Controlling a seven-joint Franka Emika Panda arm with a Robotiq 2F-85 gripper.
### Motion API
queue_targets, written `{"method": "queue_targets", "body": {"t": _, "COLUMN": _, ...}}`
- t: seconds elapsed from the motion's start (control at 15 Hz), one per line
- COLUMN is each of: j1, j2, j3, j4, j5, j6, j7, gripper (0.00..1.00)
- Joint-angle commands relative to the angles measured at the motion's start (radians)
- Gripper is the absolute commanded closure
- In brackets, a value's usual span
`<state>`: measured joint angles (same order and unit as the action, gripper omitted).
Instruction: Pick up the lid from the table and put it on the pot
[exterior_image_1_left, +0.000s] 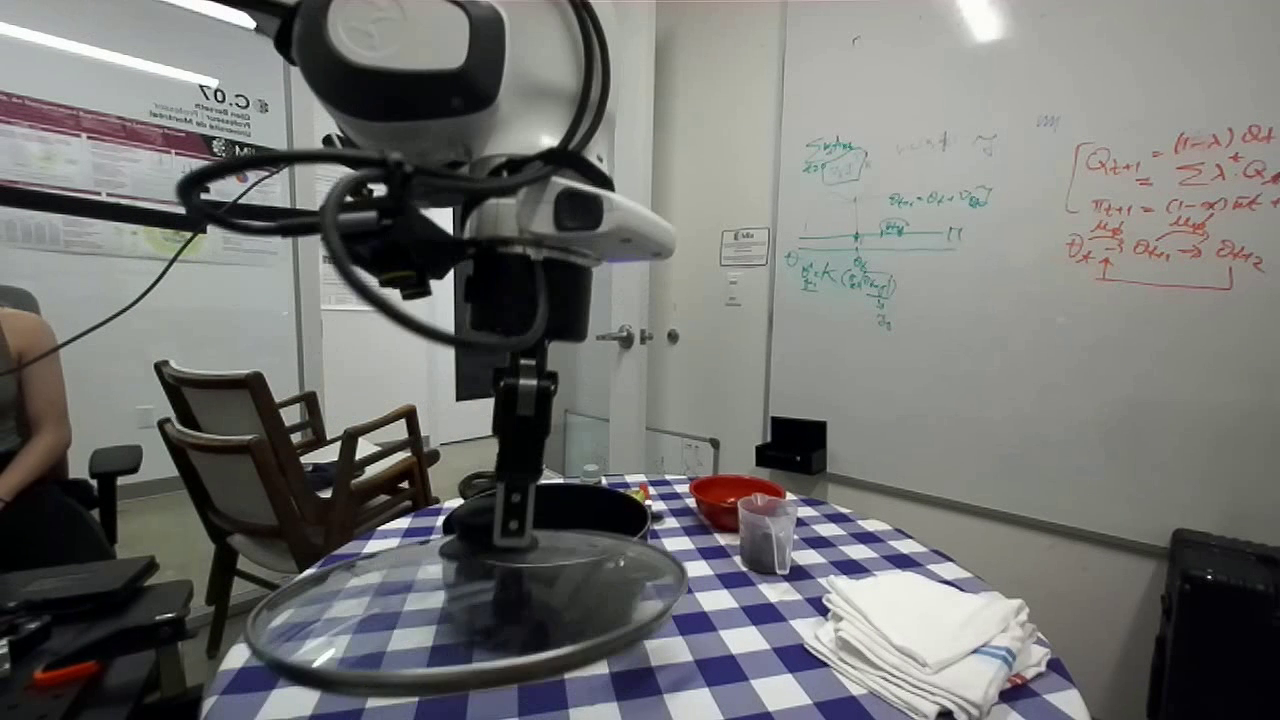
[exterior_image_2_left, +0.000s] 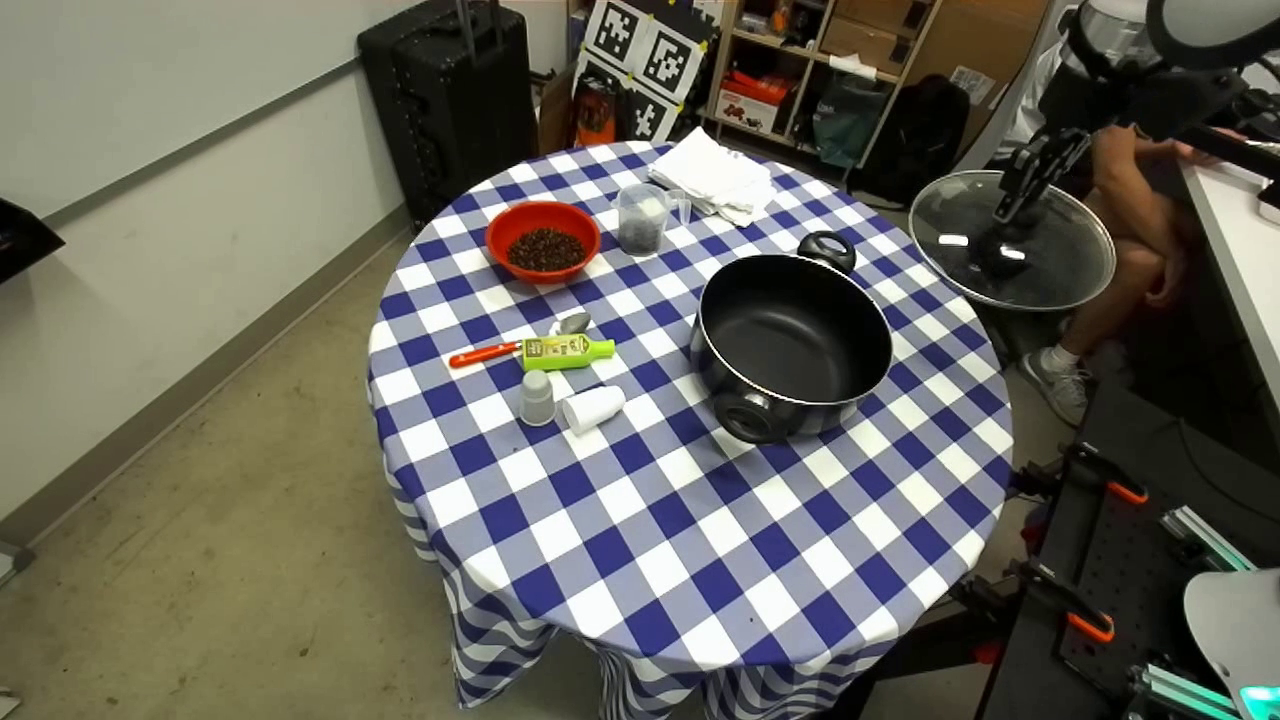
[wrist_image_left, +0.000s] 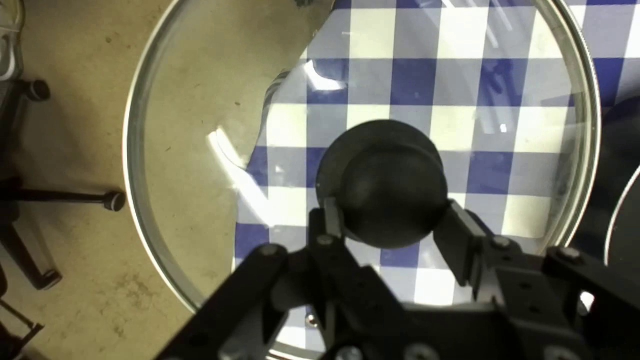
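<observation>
Wrist view: gripper (wrist_image_left: 392, 215) pinching knob (wrist_image_left: 395, 185) of lid (wrist_image_left: 295, 160), aloft over surface (wrist_image_left: 610, 35) edge; pot (wrist_image_left: 625, 230) toward right of view, just past lid. Coming move, presumably: up and somewhat sideways.

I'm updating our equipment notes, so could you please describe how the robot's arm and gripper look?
The arm is white and rounded, with black sections and a pale panel framed in black; any marking on it is too faint to read. Dark cables run along the arm and loop outward. The gripper is black, its slim, jointed, bolted jaws ending in grey.
</observation>
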<state>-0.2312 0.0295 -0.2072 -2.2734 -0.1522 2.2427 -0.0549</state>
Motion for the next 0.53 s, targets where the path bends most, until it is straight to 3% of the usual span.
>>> {"method": "queue_targets", "body": {"t": 0.0, "j1": 0.046, "j2": -0.025, "j3": 0.033, "j4": 0.117, "j5": -0.05, "j6": -0.09, "j7": 0.01, "gripper": 0.77}}
{"method": "queue_targets", "body": {"t": 0.47, "j1": 0.124, "j2": 0.018, "j3": 0.11, "j4": 0.265, "j5": -0.027, "j6": -0.085, "j7": -0.096, "gripper": 0.77}}
